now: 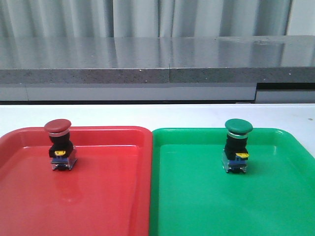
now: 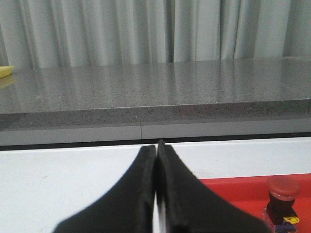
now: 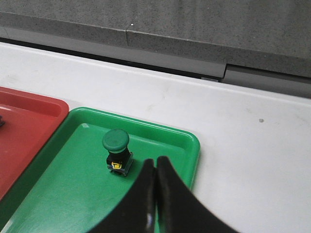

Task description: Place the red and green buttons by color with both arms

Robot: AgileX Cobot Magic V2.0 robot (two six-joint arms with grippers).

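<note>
Fingers on both your left gripper (image 2: 156,148) and right gripper (image 3: 156,161) are pressed together with nothing between them. Each button stands upright in its matching tray: red button (image 1: 60,145) in the red tray (image 1: 103,196), green button (image 1: 237,145) in the green tray (image 1: 206,196). Your main risk looks like a careless right-arm move clipping the nearby tall green button and tipping it.

Red tray (image 1: 98,206) and green tray (image 1: 206,206) (near edges) cropped.
</note>
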